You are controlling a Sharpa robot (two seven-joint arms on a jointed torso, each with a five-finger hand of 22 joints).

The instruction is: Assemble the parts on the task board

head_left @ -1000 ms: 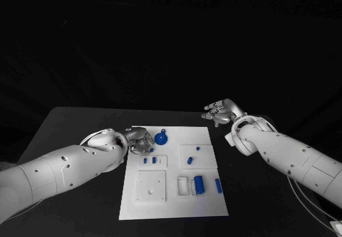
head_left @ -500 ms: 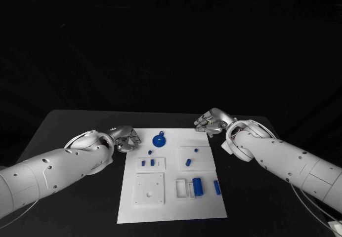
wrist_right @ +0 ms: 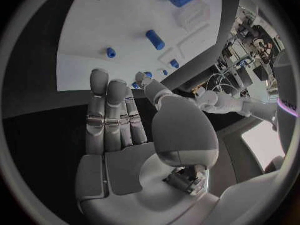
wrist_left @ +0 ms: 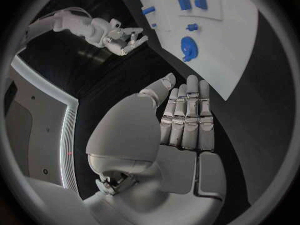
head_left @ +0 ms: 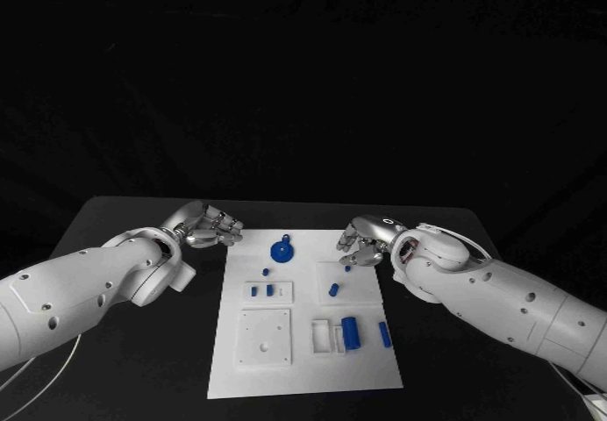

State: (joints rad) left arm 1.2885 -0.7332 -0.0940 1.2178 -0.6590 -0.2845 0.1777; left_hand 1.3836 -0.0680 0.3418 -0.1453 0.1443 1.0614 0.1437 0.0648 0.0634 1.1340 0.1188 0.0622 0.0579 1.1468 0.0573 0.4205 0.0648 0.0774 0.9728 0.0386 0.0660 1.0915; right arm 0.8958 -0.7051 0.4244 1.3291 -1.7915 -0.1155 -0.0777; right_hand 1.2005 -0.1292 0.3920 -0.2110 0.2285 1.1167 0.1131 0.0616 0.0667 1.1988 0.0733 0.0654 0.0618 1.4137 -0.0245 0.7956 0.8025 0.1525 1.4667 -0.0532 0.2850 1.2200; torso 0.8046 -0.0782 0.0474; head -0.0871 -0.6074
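On a black table lies the white task board, a long plate running from the near edge toward the far side, midway between two white robot arms.

Small blue parts sit on the board. At its far end rests a round blue disc with a small tab. Just nearer, on the left side, two short blue pegs stand side by side in a small raised square. To their right, a slanted blue pin lies on another raised panel, with a tiny blue stud just beyond it. Toward the near end, a thick blue cylinder lies beside a white block, and a thinner blue bar lies just to its right. A white square plate with small holes occupies the near left part of the board.

The left hand hovers over bare table just off the board's far left corner. In its wrist view the fingers are straight and pressed together, the thumb apart, the palm empty.

The right hand hovers at the board's far right corner, near the tiny stud. Its wrist view shows the fingers extended side by side, thumb apart, holding nothing.

Neither hand touches any part.
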